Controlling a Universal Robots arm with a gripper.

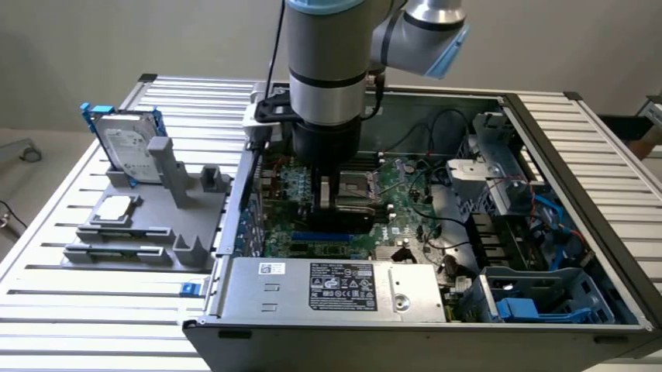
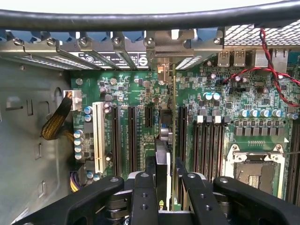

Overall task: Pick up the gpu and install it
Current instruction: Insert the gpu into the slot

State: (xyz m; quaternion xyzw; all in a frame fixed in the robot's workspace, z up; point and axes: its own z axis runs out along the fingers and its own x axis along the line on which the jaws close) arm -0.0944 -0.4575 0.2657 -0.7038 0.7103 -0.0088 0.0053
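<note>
Gripping one gpu (image 2: pixel 169 136), apparently, one hand (image 2: pixel 168 185), over one motherboard (image 2: pixel 225 117)

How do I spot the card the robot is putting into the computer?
Look inside the open computer case, at the big green board. The card is held on edge by the gripper, over the long black slots. Nothing else there is thin, upright and gripped.

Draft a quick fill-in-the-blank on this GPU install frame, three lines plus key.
1. The gripper is shut on the ___.
2. The card is held edge-on over the green ___ inside the open case.
3. In the gray fixture outside the case, the blue-framed hard drive stands ___.
Missing words: gpu; motherboard; upright.
</note>
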